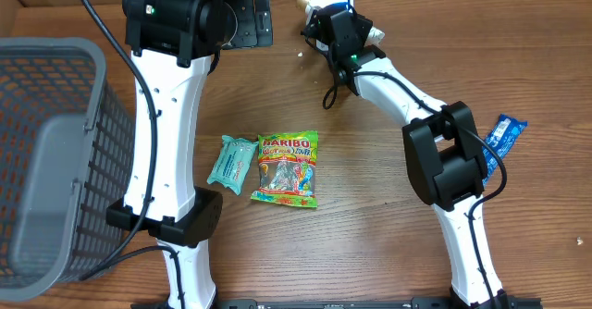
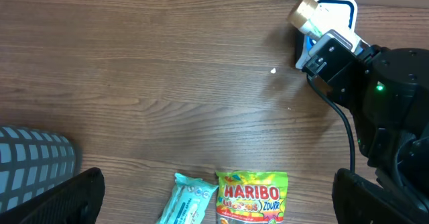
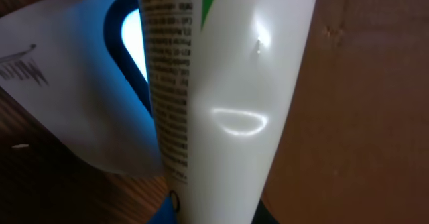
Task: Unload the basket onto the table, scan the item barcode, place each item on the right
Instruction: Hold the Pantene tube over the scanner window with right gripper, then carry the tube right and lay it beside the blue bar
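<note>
Brown wooden table (image 1: 277, 87), matt, with fine visible grain. Smooth, glossy white plastic tube (image 3: 228, 103) catching a bright highlight; its gold cap (image 2: 308, 11) looks metallic. Shiny, crinkled green plastic sweet bag (image 1: 288, 167). Matt grey plastic mesh basket (image 1: 55, 161).

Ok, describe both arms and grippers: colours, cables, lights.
Both arms have white links and bulky black joint housings. The left arm shows small dark holes along its white link, with a thick black cable beside it. The right arm carries a thin black cable. Each has a green light near the wrist. The left gripper and right gripper are black.
</note>
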